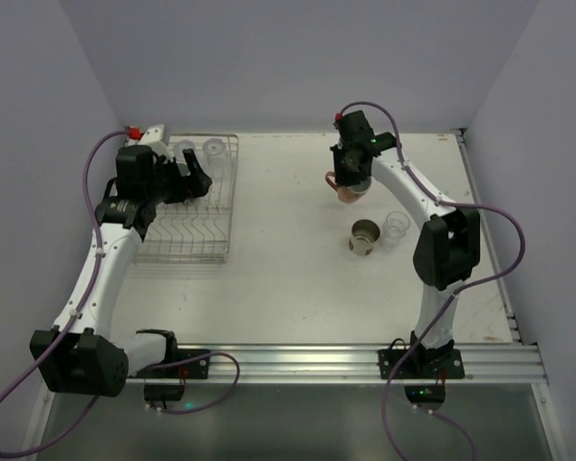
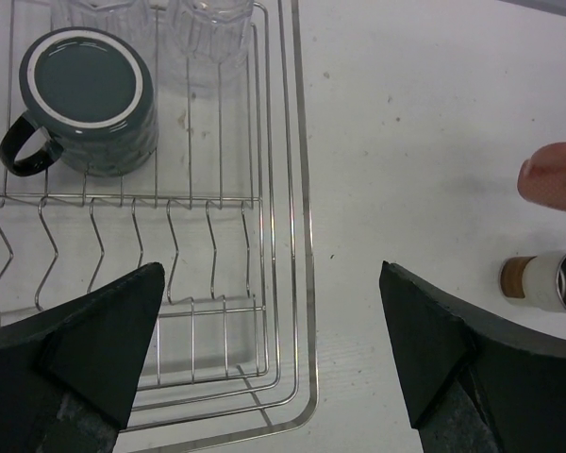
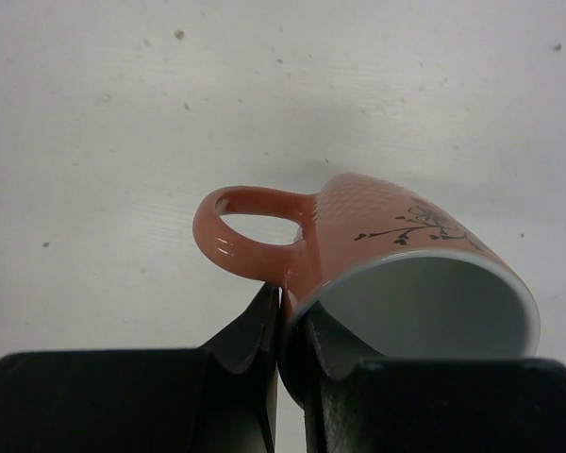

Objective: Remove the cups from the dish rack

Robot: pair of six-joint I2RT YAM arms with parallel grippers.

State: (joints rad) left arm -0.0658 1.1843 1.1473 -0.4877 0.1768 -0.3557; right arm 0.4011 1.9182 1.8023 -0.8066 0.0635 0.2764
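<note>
my right pincer [image 3: 281, 302] is clamped on the pink mug [image 3: 396, 245]
left pincer [image 2: 271, 269] wide apart, green mug [image 2: 90, 94] ahead-left of it in the rack [image 2: 302, 189]

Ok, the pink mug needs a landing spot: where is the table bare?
Bare: the stretch between the dish rack and the tan cup, and the near strip before the rail. Crowded: around the tan cup and clear glass, close to the held pink mug.

The left arm [image 1: 101, 269] is reached forward and bent at the elbow, with the left tool [image 2: 270, 283] held spread wide. The right arm [image 1: 418, 197] is extended far forward, and the right tool [image 3: 281, 316] is pinched tight on the rim of the salmon-pink mug [image 3: 396, 236], beside its handle.
</note>
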